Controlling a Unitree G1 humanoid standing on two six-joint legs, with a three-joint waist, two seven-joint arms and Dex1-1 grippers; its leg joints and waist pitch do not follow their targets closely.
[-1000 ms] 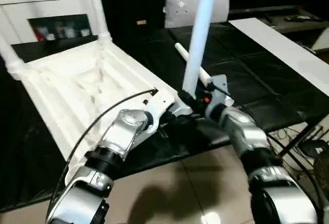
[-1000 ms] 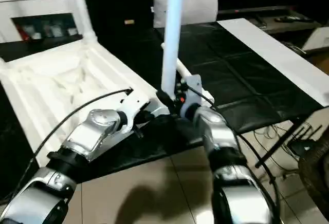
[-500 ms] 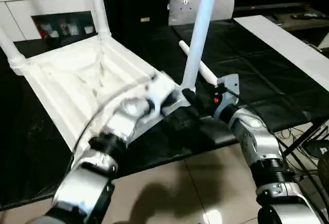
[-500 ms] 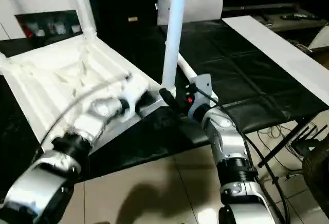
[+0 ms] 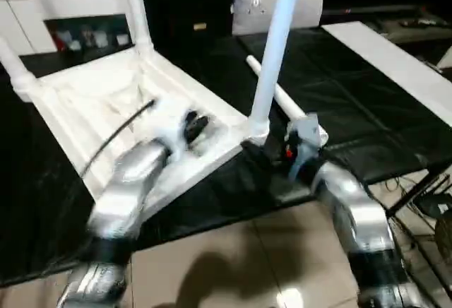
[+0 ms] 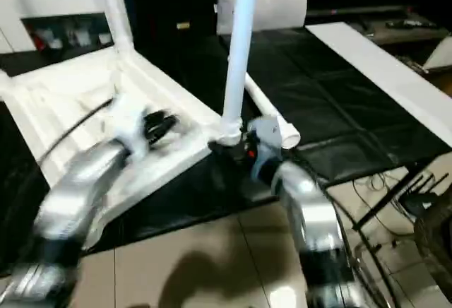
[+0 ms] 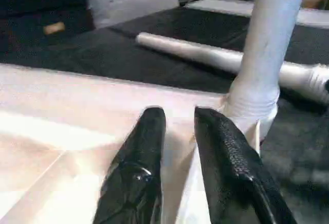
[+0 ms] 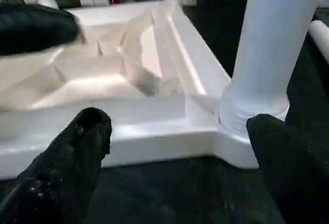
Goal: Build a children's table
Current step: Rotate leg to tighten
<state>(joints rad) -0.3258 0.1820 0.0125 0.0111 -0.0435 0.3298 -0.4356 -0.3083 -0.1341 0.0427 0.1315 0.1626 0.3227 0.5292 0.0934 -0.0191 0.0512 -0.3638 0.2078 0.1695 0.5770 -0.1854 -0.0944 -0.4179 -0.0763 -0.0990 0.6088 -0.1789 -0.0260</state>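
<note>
Both tools are empty: left tool [image 7: 177, 131] slightly parted, right tool [image 8: 175, 147] spread wide. The upright leg [image 5: 272, 54] could be knocked from its socket; a loose leg [image 5: 282, 99] lies at two o'clock.

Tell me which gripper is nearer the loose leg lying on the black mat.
Right. The right gripper sits just in front of the loose leg, beside the standing leg's base; the left gripper hovers over the tabletop's underside, farther away.
</note>
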